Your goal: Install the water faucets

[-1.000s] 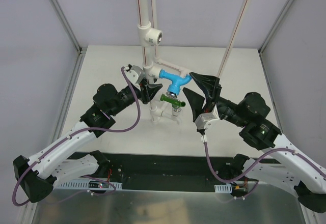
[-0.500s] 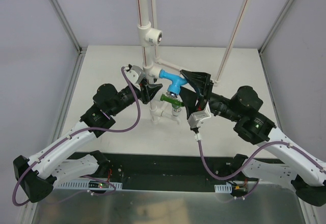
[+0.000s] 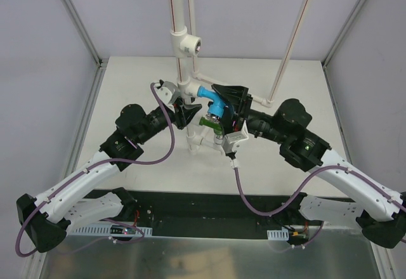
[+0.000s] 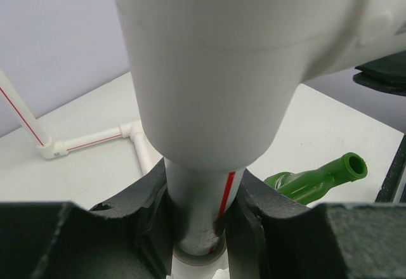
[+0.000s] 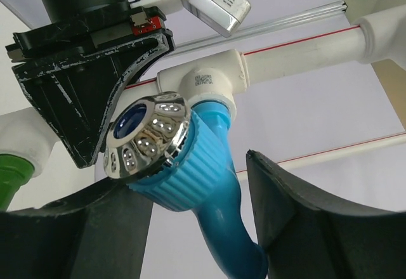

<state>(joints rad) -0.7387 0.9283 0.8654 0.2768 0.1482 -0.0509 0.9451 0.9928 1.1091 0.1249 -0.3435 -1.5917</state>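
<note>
The light blue faucet [image 3: 214, 103] is sitting over the middle of the counter [image 3: 127, 82], its stem entering a white tee [image 5: 206, 79]. The dark green faucet [image 3: 211, 122] is hanging just on the near side of it; its seating cannot be judged. The right tool [image 3: 223, 109] is straddling the blue body, jaws wide, with a gap showing on one side. The left tool [image 3: 184, 113] is clamping the upright white pipe [image 4: 196, 193], apparently bracing it. Judged step: screwing home the blue faucet. The next move calls for closing squarely on the ribbed body, then turning without cocking the thread.

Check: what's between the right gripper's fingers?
The light blue faucet: its ribbed body, below the chrome cap, sits between the fingers. Clearest in the right wrist view.
</note>
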